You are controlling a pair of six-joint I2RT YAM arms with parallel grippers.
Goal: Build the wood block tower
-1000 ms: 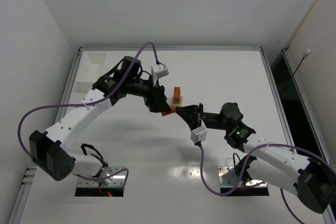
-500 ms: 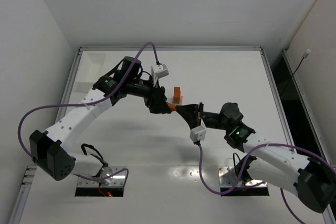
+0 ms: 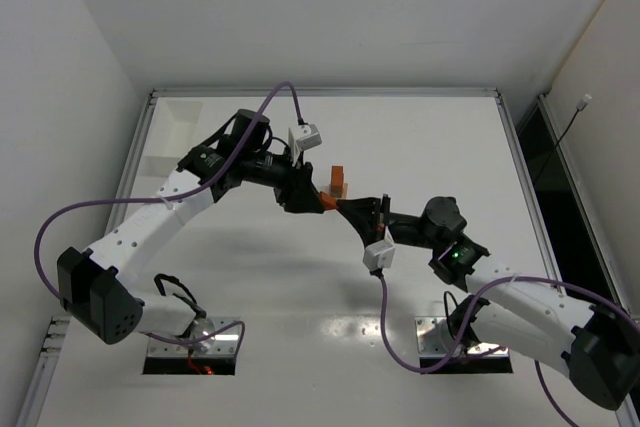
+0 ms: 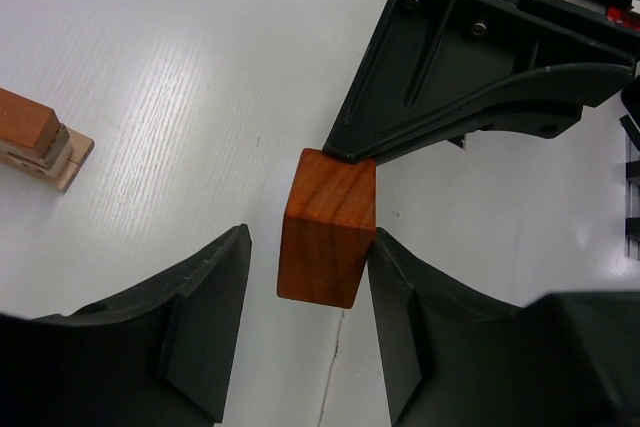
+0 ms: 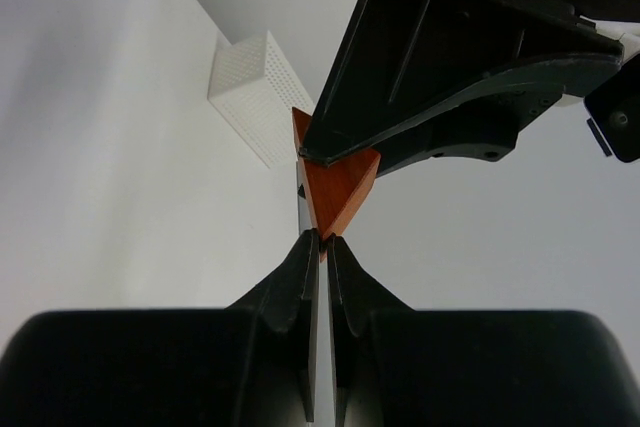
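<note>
The left gripper [image 4: 310,239] stands wide around the wedge [image 4: 330,212]. The right gripper [image 5: 320,241] pinches only its tip, so it may twist loose.

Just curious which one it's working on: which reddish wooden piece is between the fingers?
The triangular wedge: it sits between the open left fingers while the right fingers pinch its edge. The other reddish block tops the small stack, untouched.

White shells on the left arm [image 3: 150,225] and right arm [image 3: 525,299], black joints, purple cables [image 3: 383,312] looping off; a red light [image 3: 452,254] glows behind the right gripper [image 3: 340,207], fingers [image 4: 205,332] matte black.
</note>
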